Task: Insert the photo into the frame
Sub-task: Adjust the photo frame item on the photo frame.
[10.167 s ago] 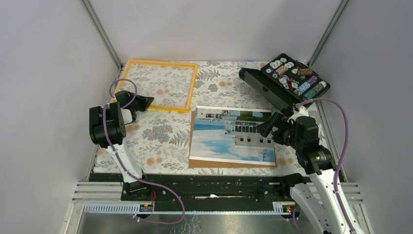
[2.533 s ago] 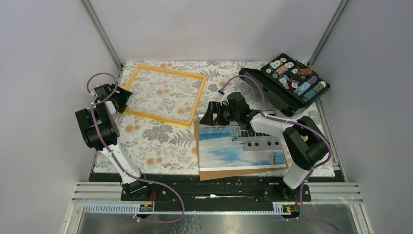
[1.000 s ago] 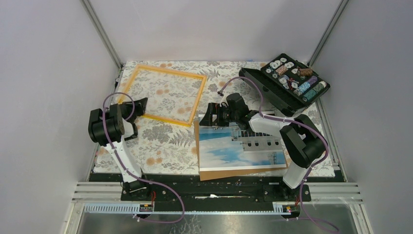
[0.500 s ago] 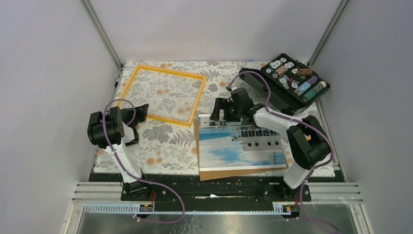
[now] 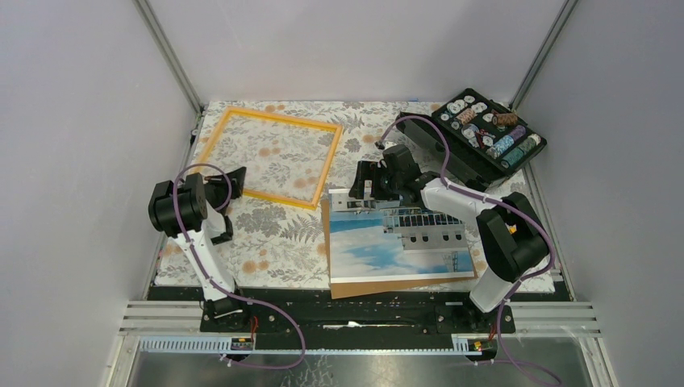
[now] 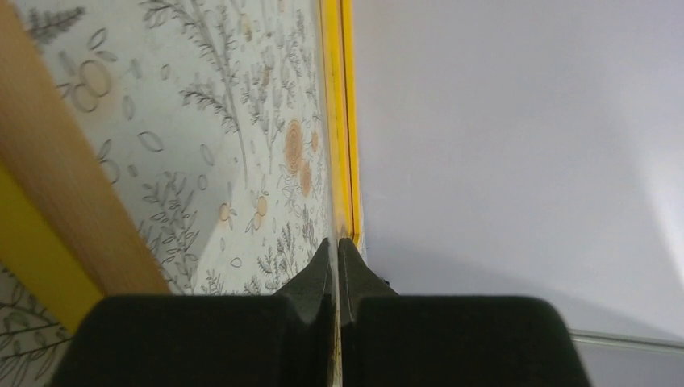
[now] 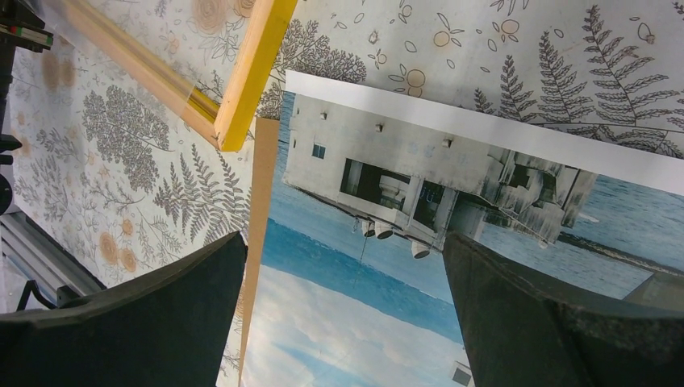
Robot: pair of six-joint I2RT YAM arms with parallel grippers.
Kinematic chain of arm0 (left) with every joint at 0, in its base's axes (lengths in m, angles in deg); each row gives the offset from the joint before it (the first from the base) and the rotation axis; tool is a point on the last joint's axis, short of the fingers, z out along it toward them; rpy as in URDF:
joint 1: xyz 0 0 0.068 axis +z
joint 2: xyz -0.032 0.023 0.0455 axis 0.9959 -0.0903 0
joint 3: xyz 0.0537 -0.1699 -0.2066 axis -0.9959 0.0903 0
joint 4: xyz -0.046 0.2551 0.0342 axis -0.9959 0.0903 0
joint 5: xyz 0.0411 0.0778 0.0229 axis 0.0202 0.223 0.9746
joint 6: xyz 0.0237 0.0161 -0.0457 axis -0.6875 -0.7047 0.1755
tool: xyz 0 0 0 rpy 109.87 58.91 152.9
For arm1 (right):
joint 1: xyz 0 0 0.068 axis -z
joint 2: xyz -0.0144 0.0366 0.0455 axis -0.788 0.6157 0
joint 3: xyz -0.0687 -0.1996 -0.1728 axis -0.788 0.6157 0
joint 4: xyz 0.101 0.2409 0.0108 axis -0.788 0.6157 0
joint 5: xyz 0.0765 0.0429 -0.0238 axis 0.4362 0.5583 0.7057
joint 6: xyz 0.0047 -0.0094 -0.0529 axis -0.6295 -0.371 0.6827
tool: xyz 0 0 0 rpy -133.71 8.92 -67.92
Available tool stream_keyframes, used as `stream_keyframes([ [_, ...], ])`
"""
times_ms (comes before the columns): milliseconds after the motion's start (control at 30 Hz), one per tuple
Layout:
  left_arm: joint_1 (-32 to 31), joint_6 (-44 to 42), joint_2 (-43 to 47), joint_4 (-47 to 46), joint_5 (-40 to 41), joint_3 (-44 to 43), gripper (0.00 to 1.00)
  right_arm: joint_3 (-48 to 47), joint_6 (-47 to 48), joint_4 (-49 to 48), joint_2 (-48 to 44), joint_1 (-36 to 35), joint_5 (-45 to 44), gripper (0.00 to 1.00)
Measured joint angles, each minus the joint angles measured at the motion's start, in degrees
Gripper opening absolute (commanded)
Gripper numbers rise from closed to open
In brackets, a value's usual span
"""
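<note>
Top view with both wrist views. One table (image 5: 266, 234), covered with a floral cloth, carries one large rectangular photo (image 5: 387, 250) of sky and a white building on brown cardboard backing. It also carries one thin orange-yellow rectangular frame (image 7: 256, 68) and one open black case (image 5: 442, 147) of small spools, too small to count.

The photo lies face up at the near right, wholly outside the frame. Its far-left corner is just beside the frame's near-right corner, though contact cannot be judged.

**Change:** ten seconds earlier the frame lay square in the far-left corner and the photo lay straight. Both are now skewed, and their corners have been brought together. A second ago the right tool (image 7: 344, 236) sat low at the photo's far-left corner. It has since shifted slightly and now hangs over the photo's far edge with its jaws wide, holding nothing. The left tool (image 6: 337, 246) has drawn back slightly towards the frame's near-left part, with its jaws shut on the frame's thin clear film.

**Meaning:** insertion has probably not begun, and the photo has yet to be grasped or slid inside the frame.
</note>
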Motion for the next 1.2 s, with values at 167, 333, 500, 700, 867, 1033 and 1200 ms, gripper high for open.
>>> stream_keyframes([
  [167, -0.24, -4.07, 0.50, -1.57, -0.57, -0.02, 0.00, 0.20, -0.07, -0.37, 0.00, 0.00, 0.39, 1.00],
  [333, -0.39, -5.60, 1.09, -2.23, -0.87, -0.07, 0.00, 0.26, -0.22, -1.25, 0.00, 0.00, 0.50, 1.00],
  [500, -0.70, -5.75, 1.16, -2.36, -0.94, -0.83, 0.00, 0.50, -0.26, -1.53, 0.00, 0.00, 0.55, 1.00],
  [700, -0.87, -4.81, 1.16, -2.40, -0.87, -1.57, 0.00, 0.59, -0.26, -1.84, 0.00, 0.00, 0.55, 1.00],
  [867, -0.90, -2.45, 1.16, -2.45, -0.66, -2.23, 0.00, 0.59, -0.28, -2.36, 0.00, 0.00, 0.59, 1.00],
  [1033, -0.98, -0.42, 1.16, -2.54, -0.35, -2.58, 0.00, 0.59, -0.48, -2.45, 0.00, 0.00, 0.98, 1.00],
  [1200, -1.01, 0.98, 1.16, -2.54, -0.37, -2.58, 0.00, 0.59, -0.66, -2.47, 0.00, 0.00, 1.60, 1.00],
])
